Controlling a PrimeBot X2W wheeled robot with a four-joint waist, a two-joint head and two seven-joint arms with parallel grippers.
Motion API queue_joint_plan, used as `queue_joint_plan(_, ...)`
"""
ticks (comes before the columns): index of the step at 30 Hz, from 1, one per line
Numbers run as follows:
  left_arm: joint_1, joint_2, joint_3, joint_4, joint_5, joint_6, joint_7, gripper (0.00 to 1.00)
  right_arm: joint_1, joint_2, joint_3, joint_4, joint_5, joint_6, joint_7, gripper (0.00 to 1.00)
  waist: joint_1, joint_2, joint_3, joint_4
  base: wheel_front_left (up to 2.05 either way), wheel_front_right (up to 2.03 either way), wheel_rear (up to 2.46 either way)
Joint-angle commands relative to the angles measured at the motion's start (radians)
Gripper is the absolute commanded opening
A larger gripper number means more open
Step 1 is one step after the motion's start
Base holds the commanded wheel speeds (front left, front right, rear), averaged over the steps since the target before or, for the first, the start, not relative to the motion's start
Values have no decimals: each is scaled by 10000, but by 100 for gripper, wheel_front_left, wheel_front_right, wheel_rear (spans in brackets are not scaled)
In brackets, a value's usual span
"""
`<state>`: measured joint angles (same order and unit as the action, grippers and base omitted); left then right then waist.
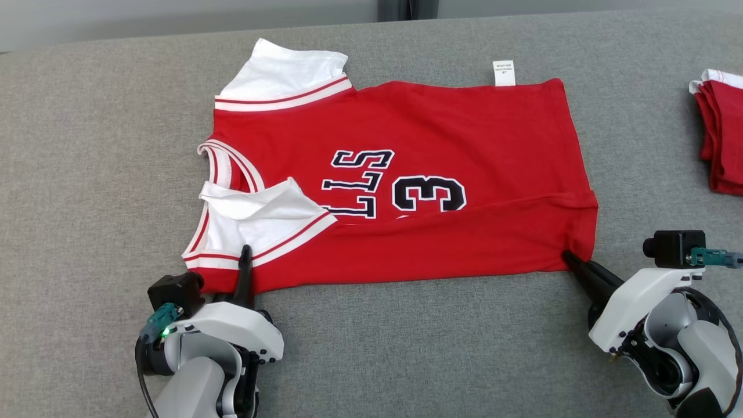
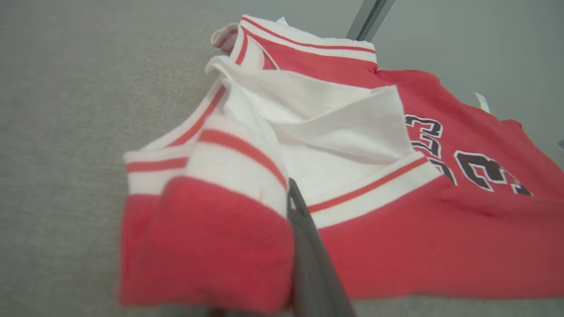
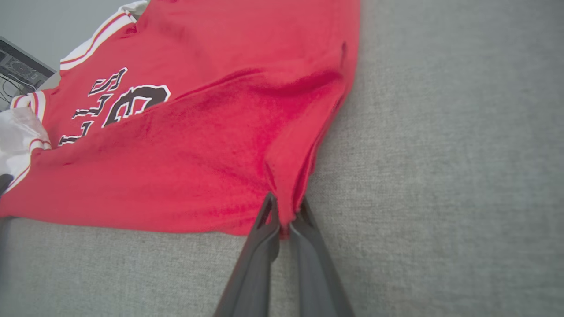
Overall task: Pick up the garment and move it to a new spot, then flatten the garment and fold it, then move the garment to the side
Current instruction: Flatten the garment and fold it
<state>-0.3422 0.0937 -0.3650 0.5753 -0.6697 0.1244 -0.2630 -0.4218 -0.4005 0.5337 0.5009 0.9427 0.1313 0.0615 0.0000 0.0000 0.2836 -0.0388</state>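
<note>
The garment (image 1: 406,174) is a red jersey with white sleeves, dark lettering and a "3", lying sideways on the grey surface with its near edge folded over. My left gripper (image 1: 245,255) is shut on the garment's near-left corner by the white sleeve; in the left wrist view the cloth (image 2: 220,229) drapes over one finger and hides the other. My right gripper (image 1: 567,256) is shut on the garment's near-right hem corner, and the right wrist view shows both fingers (image 3: 264,229) pinching red cloth (image 3: 198,145).
A folded stack of red and white clothing (image 1: 720,133) lies at the right edge of the grey cushioned surface (image 1: 87,174). A white label (image 1: 504,72) sticks out at the garment's far edge. Bare grey surface spreads to the left and along the near side.
</note>
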Motion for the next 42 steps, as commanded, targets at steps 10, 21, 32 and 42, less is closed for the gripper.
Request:
queue_joint_plan(10,510,12,444,-115,1266,-7,-15,0,-101,-347,237,251,-901,-5,94,0,0,0,-329,-37,0,0,0)
queue_joint_plan(21,1096,-130,731,-467,1651,-207,-15,0,308,-669,251,-38,-774,-7,721,0,0,0,-774,-73,0,0,0)
queue_joint_plan(32,2327,-188,825,-1315,1885,-432,-10,0,1381,-1428,-16,-1187,418,-7,2563,0,0,0,-1237,22,0,0,0)
queue_joint_plan(42,3526,-45,551,-2218,1666,-449,382,0,2759,-1946,-892,-2506,893,-5,4338,0,0,0,-1261,9,0,0,0)
